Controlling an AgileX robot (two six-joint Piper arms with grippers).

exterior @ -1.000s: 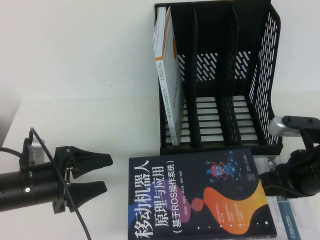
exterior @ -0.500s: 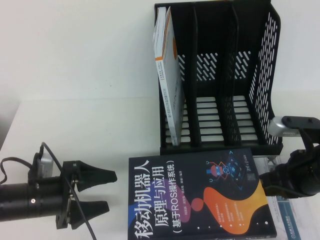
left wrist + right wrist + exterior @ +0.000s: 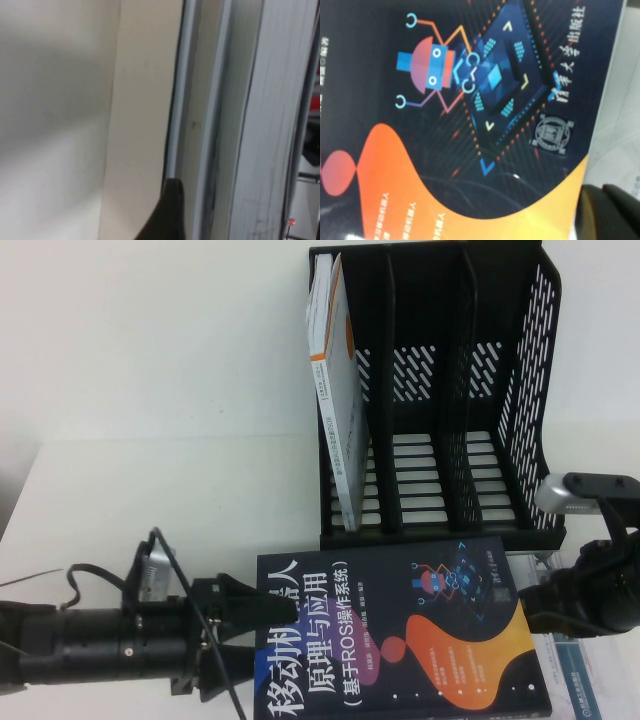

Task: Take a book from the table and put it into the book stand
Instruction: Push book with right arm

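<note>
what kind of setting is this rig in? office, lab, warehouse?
Probably a lab bench staged as a desk: a plain white table, a black book stand and a robotics book. The left end effector straddles the book's left edge, open; the right end effector is at its right edge.

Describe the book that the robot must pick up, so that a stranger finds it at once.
In front of the black book stand, the book lies flat on top of other books, between the left gripper and right gripper. Unlike the white book standing in the stand, its cover is dark with orange shapes.
</note>
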